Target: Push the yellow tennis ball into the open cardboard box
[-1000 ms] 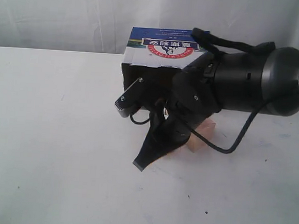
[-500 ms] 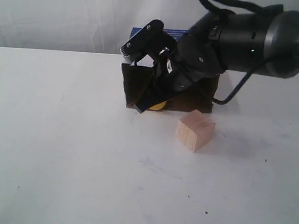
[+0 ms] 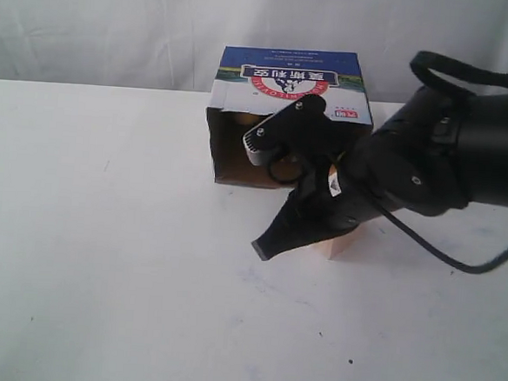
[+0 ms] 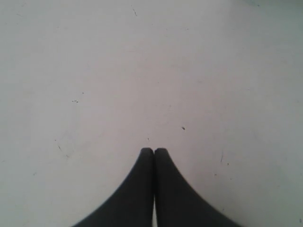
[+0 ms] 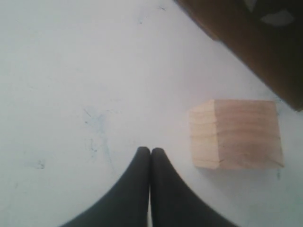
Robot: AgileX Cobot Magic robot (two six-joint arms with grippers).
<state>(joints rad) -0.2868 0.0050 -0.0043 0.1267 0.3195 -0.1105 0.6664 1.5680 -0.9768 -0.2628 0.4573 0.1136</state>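
Note:
The open cardboard box (image 3: pixel 288 75) stands at the back of the table, blue top up, its dark mouth facing forward. The yellow tennis ball shows in no view; my right arm covers much of the box's mouth. My right gripper (image 3: pixel 263 248) is shut and empty, its tip well above the table in front of the box. In the right wrist view that gripper (image 5: pixel 150 151) points at bare table, with the box's brown wall (image 5: pixel 246 47) off to one side. My left gripper (image 4: pixel 154 150) is shut over bare table and does not appear in the exterior view.
A pale wooden cube (image 3: pixel 346 247) sits in front of the box's right half, mostly hidden behind my right arm; the cube (image 5: pixel 236 135) lies close beside the shut fingers. A black cable (image 3: pixel 458 261) loops over the white table (image 3: pixel 101 258).
My right arm has swung away from the box's mouth, down and forward, to in front of the cube. The ball, at the mouth half a second ago, no longer shows.

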